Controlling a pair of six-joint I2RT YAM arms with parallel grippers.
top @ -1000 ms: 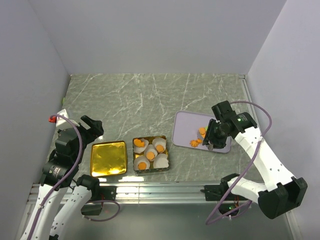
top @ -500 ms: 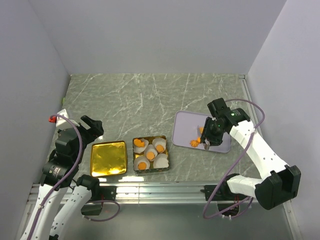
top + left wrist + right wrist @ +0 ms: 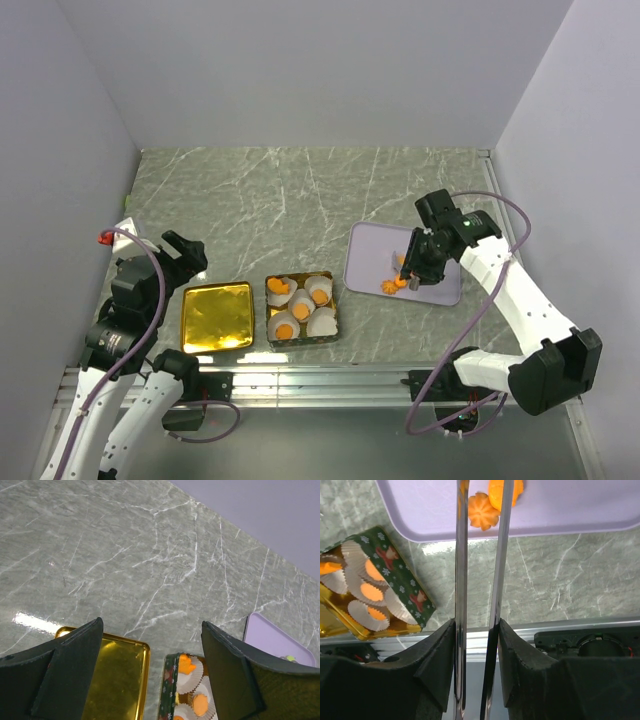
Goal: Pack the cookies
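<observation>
Table [image 3: 250,190]: lavender tray [image 3: 375,250] right, tin [image 3: 412,587] of paper cups [image 3: 351,550] centre. Left claw [image 3: 151,625] wide open, empty. Right claw [image 3: 408,276] over tray, holding a pair of metal tongs near a flower cookie [image 3: 482,511]. Risk: narrow tongs, so cookie could slip out or crack once pinched.

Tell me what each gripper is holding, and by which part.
Left gripper: nothing, open. Right gripper: a pair of metal tongs, by their upper end, over the purple tray.
</observation>
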